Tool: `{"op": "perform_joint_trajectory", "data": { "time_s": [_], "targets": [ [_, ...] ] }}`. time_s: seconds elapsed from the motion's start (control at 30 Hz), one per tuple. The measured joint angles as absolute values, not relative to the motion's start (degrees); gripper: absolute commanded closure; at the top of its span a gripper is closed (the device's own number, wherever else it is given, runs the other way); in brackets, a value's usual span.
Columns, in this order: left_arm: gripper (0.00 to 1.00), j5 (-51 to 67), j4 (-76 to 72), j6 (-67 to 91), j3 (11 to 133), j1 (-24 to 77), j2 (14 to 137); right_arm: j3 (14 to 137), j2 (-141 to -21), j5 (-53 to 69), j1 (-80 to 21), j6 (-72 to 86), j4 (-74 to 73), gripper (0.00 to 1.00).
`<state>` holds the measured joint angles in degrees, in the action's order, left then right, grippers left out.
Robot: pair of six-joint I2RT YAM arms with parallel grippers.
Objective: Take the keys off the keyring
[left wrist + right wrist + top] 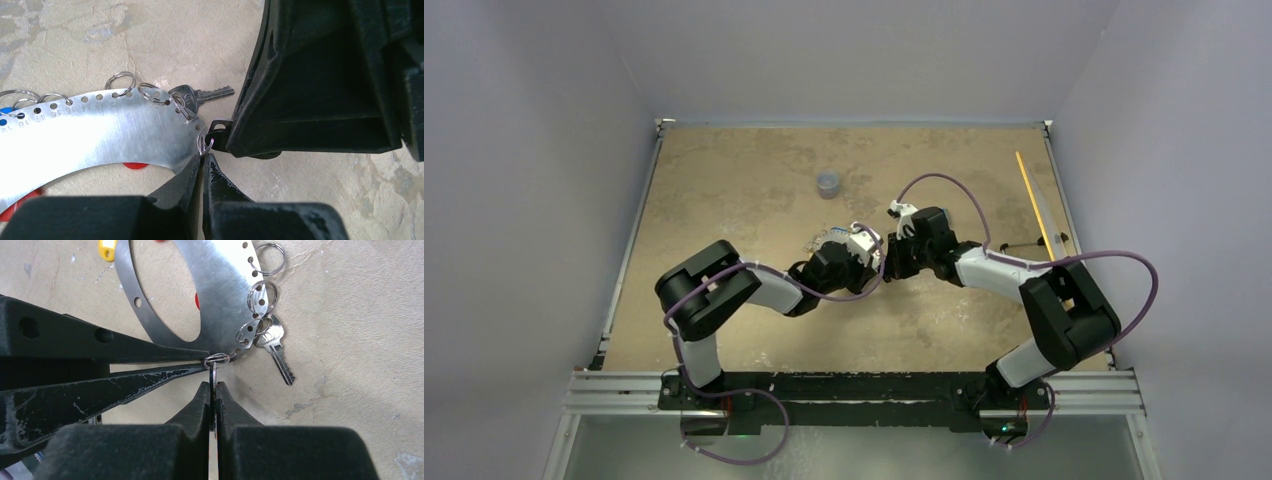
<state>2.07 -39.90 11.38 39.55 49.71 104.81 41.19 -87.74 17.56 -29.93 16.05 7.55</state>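
Keyring (100,135) tip lying flat, held between both closed grippers.
A red tag (135,165) is largely hidden beneath it. A small split ring (216,360) at the tip is pinched by the left gripper (202,161). A thin metal piece (214,374), seen edge-on and not identifiable, is clamped by the right gripper (214,390).

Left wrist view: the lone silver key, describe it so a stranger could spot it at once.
Start at the big flat silver keyring, which has holes along its rim. Follow that rim rightward to its narrow tip. The key lies just before that tip, and it is the only toothed blade among neighbouring split rings that look empty.
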Motion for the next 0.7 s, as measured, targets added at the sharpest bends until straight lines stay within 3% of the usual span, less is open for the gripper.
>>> {"op": "perform_joint_trajectory", "data": {
  "time_s": [0.7],
  "targets": [
    [1.00, 1.2, -45.7, 13.2, 30.6, 50.3, 100.3, 40.7, -89.8, 18.1, -30.6, 17.4, 7.5, 1.00]
  ]
}}
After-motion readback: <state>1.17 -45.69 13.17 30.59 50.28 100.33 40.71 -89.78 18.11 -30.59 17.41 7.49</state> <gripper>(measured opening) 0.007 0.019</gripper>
